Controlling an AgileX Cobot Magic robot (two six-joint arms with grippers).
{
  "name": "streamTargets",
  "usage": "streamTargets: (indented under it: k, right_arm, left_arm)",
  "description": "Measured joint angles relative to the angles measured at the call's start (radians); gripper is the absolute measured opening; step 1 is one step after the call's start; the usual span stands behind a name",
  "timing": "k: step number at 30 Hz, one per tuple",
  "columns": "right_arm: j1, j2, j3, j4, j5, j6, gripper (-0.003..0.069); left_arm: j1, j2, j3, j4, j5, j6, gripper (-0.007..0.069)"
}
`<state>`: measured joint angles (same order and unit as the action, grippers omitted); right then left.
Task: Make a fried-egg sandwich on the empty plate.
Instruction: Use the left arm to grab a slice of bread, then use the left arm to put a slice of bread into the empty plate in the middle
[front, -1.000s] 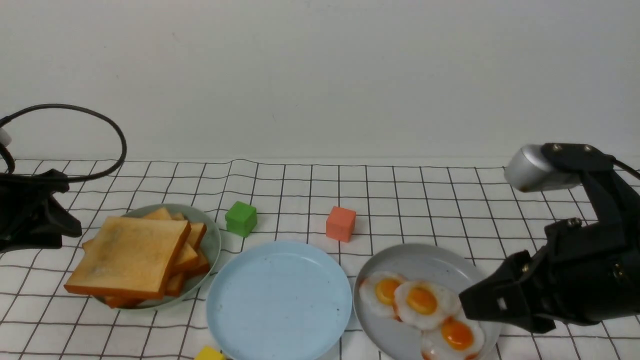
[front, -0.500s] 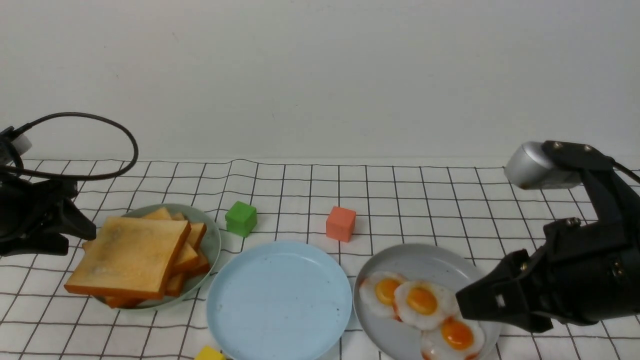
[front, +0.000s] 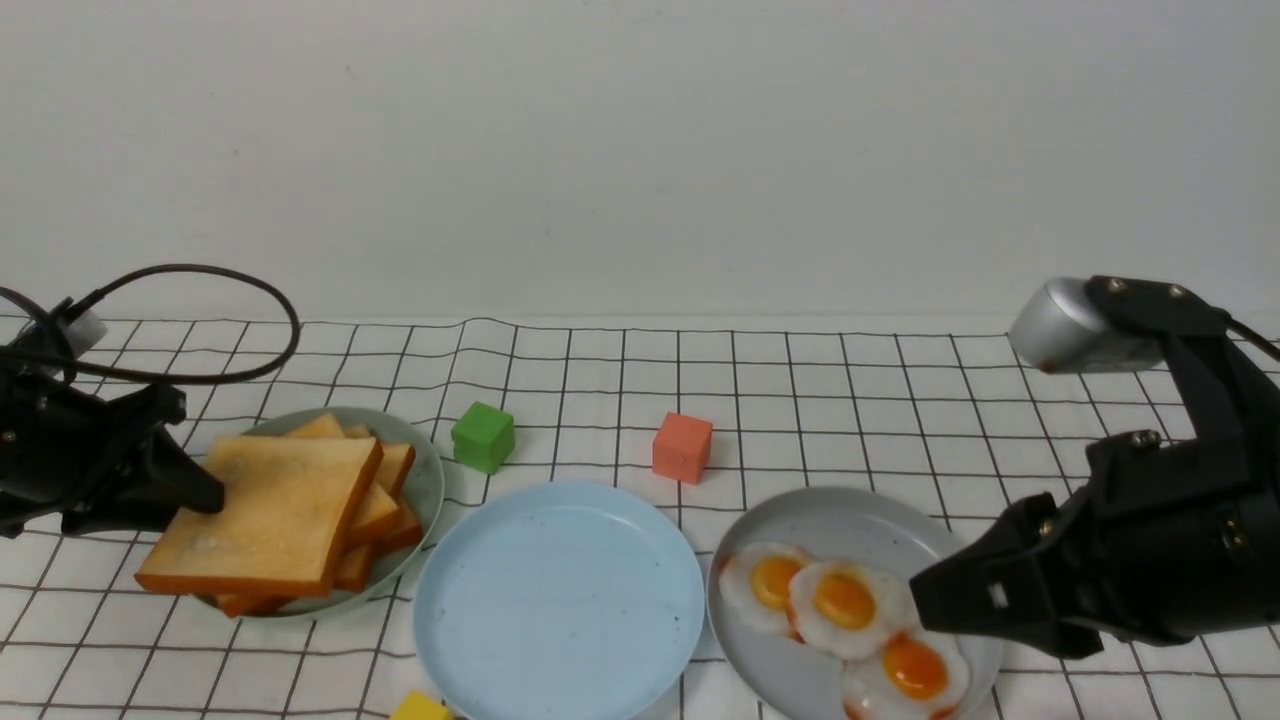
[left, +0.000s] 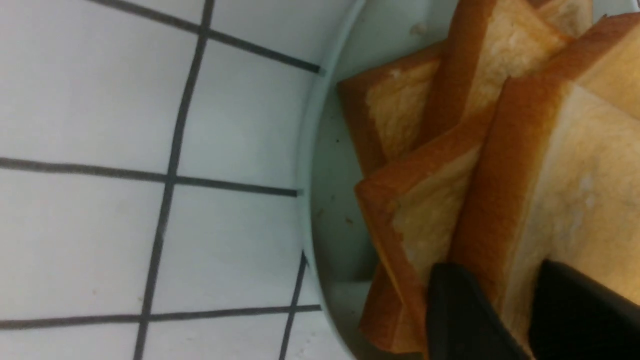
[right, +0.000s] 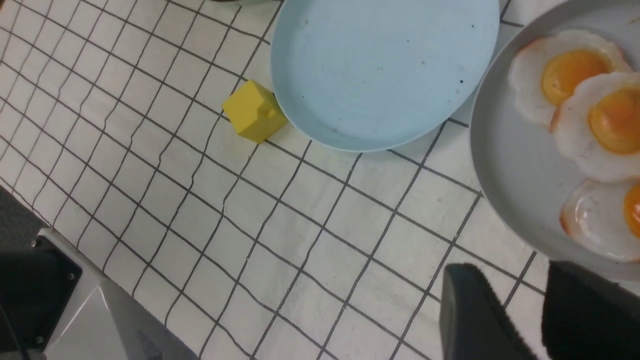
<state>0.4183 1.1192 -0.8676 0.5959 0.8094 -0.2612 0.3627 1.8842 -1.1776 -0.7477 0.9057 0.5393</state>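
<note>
Gridded counter, with the light-blue plate bare at centre. The top toast slice has just been clamped by the left hand; the right hand is held parted beside the grey plate. Transfer is judged next.

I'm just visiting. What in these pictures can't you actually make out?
- Front view: the top square golden toast slice hides the pile on the pale green plate; slice count unclear.
- Front view: the right gripper and bottom edge cut off the nearest white, orange-yolked fried egg.
- Front view: the bottom edge cuts off most of the yellow block.
- Left wrist view: the left gripper straddles that slice's crust; squeezing or not, unclear.
</note>
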Motion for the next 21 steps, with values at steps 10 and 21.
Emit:
streamTargets:
  k: [10, 21]
  right_arm:
    - [0.0, 0.0, 0.0, 0.0, 0.006, 0.012, 0.0241]
    - [0.0, 0.0, 0.0, -0.046, 0.025, 0.051, 0.0241]
  left_arm:
    - [0.0, -0.054, 0.0, 0.051, 0.01, -0.073, 0.01]
    - [-0.122, -0.366, 0.034, -0.02, 0.046, -0.09, 0.0094]
